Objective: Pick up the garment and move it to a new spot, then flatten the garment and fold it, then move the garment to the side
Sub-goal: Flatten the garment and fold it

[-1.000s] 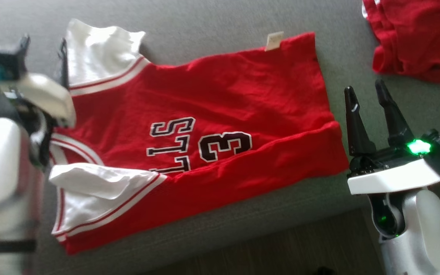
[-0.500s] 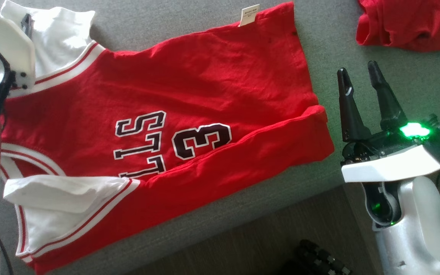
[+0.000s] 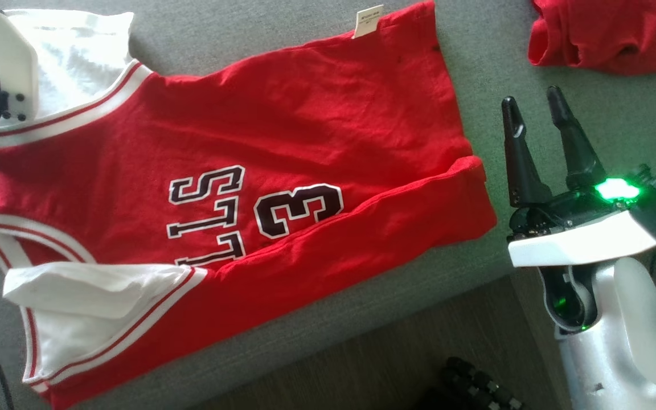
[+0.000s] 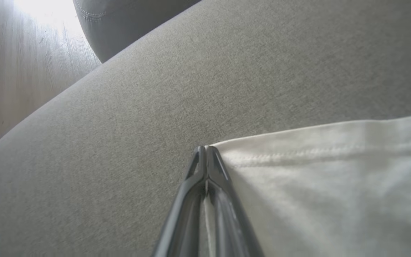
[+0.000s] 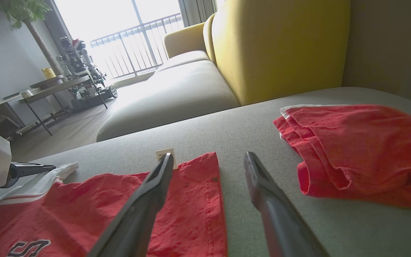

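Left arm: in the head view its white wrist housing sits at the top-left, over the far white sleeve. In the left wrist view the left gripper runs low and nearly flat along the couch. Its fingers are closed tip to tip, right on the hemmed corner of that sleeve, and a strip of white cloth shows between them. The right wrist view shows the same: a finger lying level, tip on the sleeve edge.

Jersey: red with white sleeves, spread mostly flat on the grey couch seat. The long axis runs left-right across the head view, tilted slightly. Collar and sleeves point left, the hem points right. The black lettering reads sideways. The near sleeve is crumpled over itself at lower left. The near long edge is doubled over into a band that runs to the hem. A paper tag sticks out at the far hem corner.

Right arm: forearm upright at lower right, fingers pointing away from the robot. The right gripper hovers over bare couch just beside the hem, not touching it. Its fingers are spread apart and hold nothing.

Far right: a second red garment lies bunched on the couch, well apart from the jersey.
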